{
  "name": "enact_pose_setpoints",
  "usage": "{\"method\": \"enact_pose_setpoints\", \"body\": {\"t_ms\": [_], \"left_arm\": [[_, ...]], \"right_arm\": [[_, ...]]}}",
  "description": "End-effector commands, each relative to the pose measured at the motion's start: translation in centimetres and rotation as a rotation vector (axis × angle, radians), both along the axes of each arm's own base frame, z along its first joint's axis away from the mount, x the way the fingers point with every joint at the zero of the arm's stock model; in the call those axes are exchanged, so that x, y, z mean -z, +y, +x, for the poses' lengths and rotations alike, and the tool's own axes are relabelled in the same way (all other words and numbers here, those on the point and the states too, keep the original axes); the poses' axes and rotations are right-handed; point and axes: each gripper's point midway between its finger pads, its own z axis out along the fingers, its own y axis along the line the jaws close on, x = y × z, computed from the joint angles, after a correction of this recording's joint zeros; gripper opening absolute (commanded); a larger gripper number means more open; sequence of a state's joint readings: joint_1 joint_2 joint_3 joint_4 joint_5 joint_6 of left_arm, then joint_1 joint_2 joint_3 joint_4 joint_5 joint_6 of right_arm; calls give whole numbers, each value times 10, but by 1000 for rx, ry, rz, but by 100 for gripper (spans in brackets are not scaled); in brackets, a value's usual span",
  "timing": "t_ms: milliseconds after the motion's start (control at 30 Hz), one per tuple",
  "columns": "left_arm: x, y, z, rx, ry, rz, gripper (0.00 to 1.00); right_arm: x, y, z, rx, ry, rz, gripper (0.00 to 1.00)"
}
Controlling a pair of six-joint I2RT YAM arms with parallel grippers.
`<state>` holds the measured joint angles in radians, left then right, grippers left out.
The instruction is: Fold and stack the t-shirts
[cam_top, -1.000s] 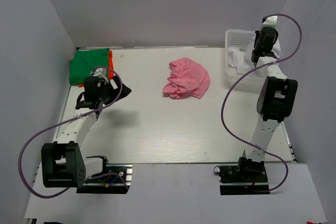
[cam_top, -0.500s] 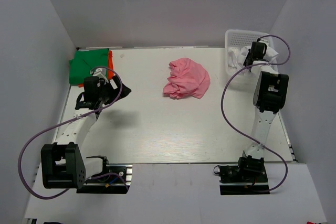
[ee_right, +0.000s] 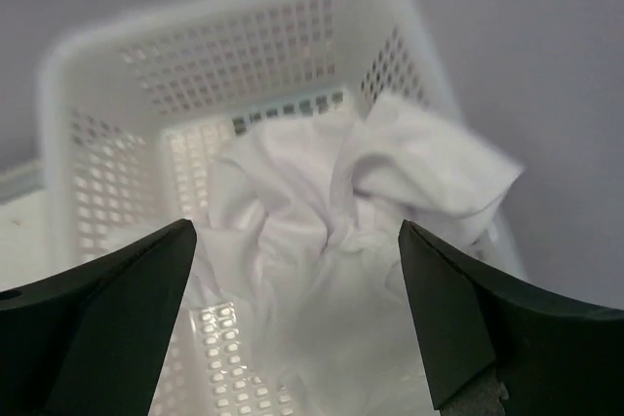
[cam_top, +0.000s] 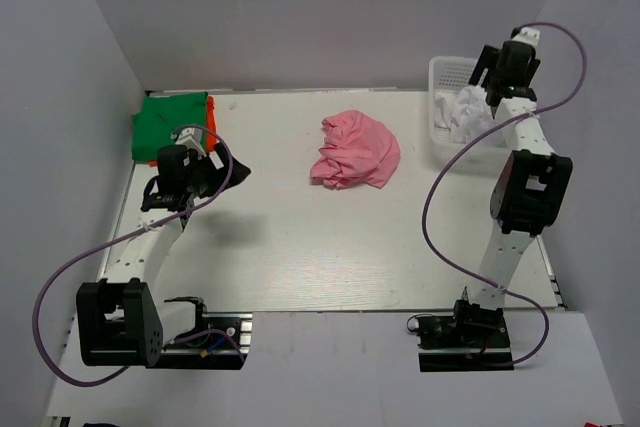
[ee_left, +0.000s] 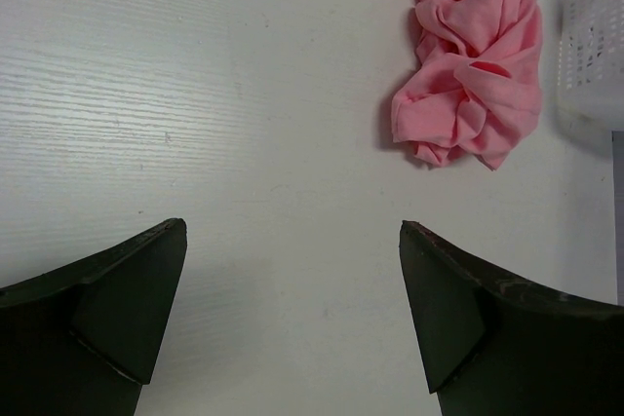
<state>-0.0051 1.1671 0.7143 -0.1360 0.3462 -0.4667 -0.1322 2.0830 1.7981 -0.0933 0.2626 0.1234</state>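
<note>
A crumpled pink t-shirt (cam_top: 354, 151) (ee_left: 471, 54) lies on the table at the middle back. A folded green t-shirt (cam_top: 172, 124) rests on an orange one (cam_top: 211, 134) in the back left corner. A crumpled white t-shirt (cam_top: 468, 113) (ee_right: 336, 241) sits in the white basket (cam_top: 443, 77) (ee_right: 117, 114) at the back right. My right gripper (cam_top: 490, 69) (ee_right: 297, 275) hangs open above the basket, apart from the white cloth. Near the stack, my left gripper (cam_top: 212, 169) (ee_left: 292, 275) stands open over bare table, holding nothing.
Grey walls close in the table (cam_top: 300, 237) on the left, back and right. The basket stands tight against the right wall. Purple cables loop from both arms.
My right gripper has opened over the basket, and the white t-shirt now lies loose inside it. The left arm has not moved.
</note>
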Motion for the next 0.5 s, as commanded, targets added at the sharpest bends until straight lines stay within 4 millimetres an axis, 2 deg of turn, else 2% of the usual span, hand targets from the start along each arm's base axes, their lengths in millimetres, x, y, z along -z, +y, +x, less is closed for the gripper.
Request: {"method": "enact_pose_setpoints", "body": {"t_ms": [0,67,100,133,167,200,233,267,300,333,367,400,433,467], "left_arm": [[-24,-7,5,44,-54,-9,100],[-28,-17,8,99,-48,-41,100],[-18,-21,10,116,-5,-71,100],[-16,-36,10,163,-1,-92,100],[-20,-44,16,187,-18,-104,100],[-17,-53,19,210,-16,-104,100],[-12,-72,25,253,2,-100,100],[-5,-79,28,255,41,-84,100],[0,-89,30,289,54,-56,100],[-8,-111,35,331,36,-30,100],[8,-120,37,339,88,-13,100],[6,-127,43,353,76,11,100],[14,-127,48,339,79,59,100],[22,-136,46,355,95,86,100]], "right_arm": [[-101,13,-8,-37,-152,-98,90],[-115,37,-17,-109,-144,-123,90],[-109,57,-25,-159,-113,-108,90],[-106,76,-29,-193,-100,-98,90],[-101,81,-43,-197,-79,-79,90],[-94,112,-49,-242,-68,-25,90],[-89,137,-55,-286,-64,43,90],[-89,155,-70,-337,-65,105,90],[-71,185,-81,-398,-33,133,90],[-68,200,-87,-428,-36,160,90],[-61,214,-99,-473,-17,172,90],[-44,235,-110,-509,23,177,90],[-27,250,-122,-533,66,172,90],[-14,250,-129,-497,106,176,90]]}}
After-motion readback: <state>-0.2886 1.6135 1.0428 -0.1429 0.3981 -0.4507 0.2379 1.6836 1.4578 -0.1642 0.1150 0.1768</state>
